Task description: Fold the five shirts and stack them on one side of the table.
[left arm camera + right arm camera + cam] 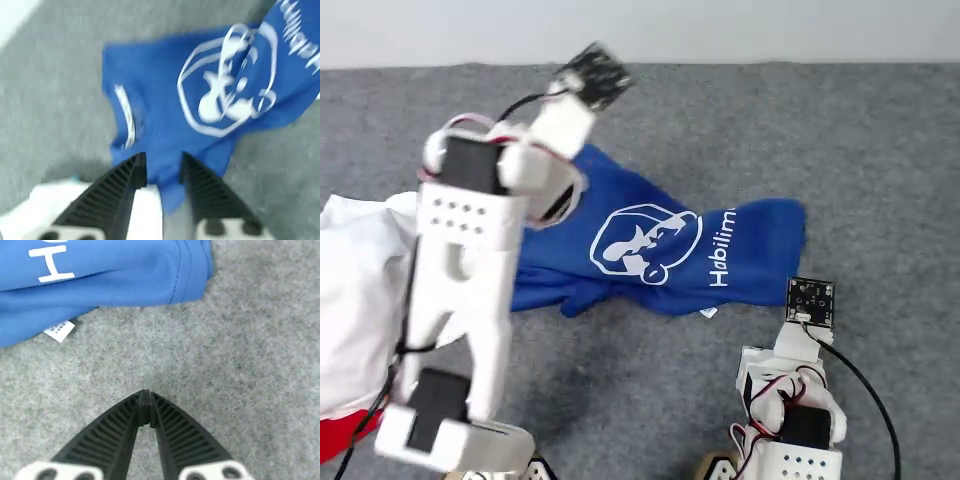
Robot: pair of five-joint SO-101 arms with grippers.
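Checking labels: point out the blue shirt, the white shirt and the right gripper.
blue shirt (pixel 655 248), high view, on its printed emblem.
white shirt (pixel 360 300), high view, on bare cloth.
right gripper (pixel 145 398), right wrist view, between its fingertips.

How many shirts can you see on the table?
3: a blue shirt mid-table, a white shirt at the left edge, a red shirt peeking out below it. More may be hidden in that pile.

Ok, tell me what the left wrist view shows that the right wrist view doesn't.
Left wrist: the white logo on the shirt, and the left gripper, open over the shirt's edge. Right wrist: a white label at the shirt's edge, and the right gripper, shut over bare table. Both: the blue shirt lying on the grey table.
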